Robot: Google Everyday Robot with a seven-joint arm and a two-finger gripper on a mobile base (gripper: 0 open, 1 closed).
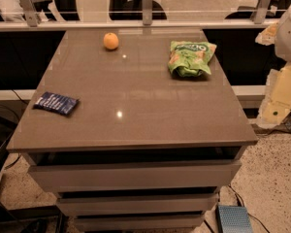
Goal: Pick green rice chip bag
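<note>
On table [136, 125]: one green rice chip bag [191, 58], one orange [111, 41]; jaws partly onscreen.

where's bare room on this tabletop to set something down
Widest bare patch: centre and front, between the blue packet and the green rice chip bag. Also between the orange and the bag. Crowded nowhere. End effector partly in view.

1. The bench [131, 106] has a glossy grey-brown top.
2. The green rice chip bag [190, 58] lies crinkled on it.
3. An orange fruit [111, 41] sits well left of the bag, slightly farther back.
4. A flat dark blue packet [56, 103] lies far left of the bag, nearer the front.
5. The tool [281, 91] hangs right of the bag, beyond the bench's edge.
</note>
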